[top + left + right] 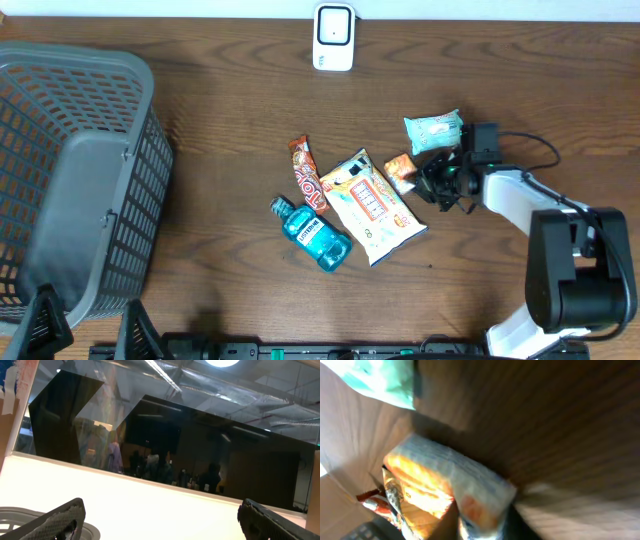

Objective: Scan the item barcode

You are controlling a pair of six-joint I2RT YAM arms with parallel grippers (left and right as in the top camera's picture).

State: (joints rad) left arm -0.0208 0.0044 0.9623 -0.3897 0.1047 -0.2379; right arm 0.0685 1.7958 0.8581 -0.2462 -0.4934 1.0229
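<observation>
A small orange and white packet (400, 172) lies on the wooden table just right of the big snack bag (372, 205). My right gripper (428, 180) is at its right end. In the blurred right wrist view the packet (450, 480) fills the space between the dark fingers of the right gripper (480, 527), which is shut on it. No barcode can be made out on it. A white scanner (333, 37) stands at the table's back edge. My left gripper (160, 510) is open, its fingers wide apart, pointing up at a window and away from the items.
A teal packet (434, 130) lies just behind the right gripper. A red candy bar (307, 172) and a blue mouthwash bottle (315, 235) lie left of the snack bag. A grey plastic basket (70, 180) fills the left side.
</observation>
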